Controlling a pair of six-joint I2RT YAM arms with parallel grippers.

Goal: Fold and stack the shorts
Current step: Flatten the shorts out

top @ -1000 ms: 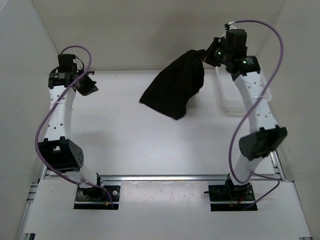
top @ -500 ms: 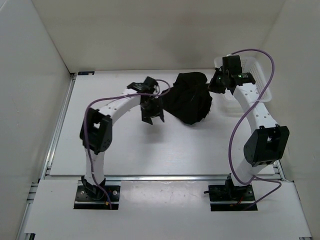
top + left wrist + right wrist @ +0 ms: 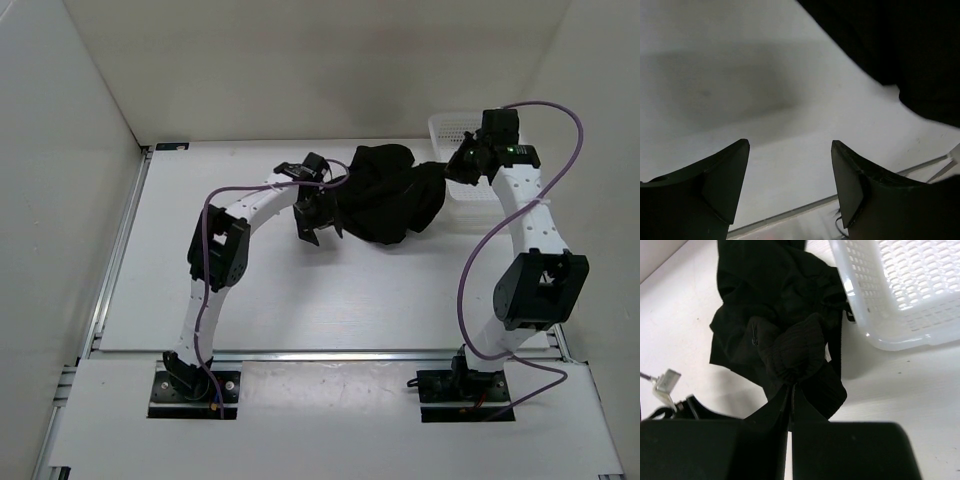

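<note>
The black shorts [image 3: 390,200] lie bunched on the white table at the back centre, one end drawn out toward the right. My right gripper [image 3: 457,168] is shut on that end, a ribbed band [image 3: 795,352] pinched at its fingertips [image 3: 791,385]. My left gripper [image 3: 318,218] hangs at the shorts' left edge, open, with only bare table between its fingers [image 3: 730,175]. In the left wrist view the shorts [image 3: 905,50] fill the upper right corner, apart from the fingers.
A white mesh basket [image 3: 470,190] stands at the back right, just beside the right gripper; its corner [image 3: 890,295] shows in the right wrist view. White walls close in the table on three sides. A metal rail [image 3: 330,353] runs along the near edge.
The left arm swung from the far left to the shorts and its gripper opened. The right gripper lowered the shorts onto the table and drew one end rightward toward the basket.
</note>
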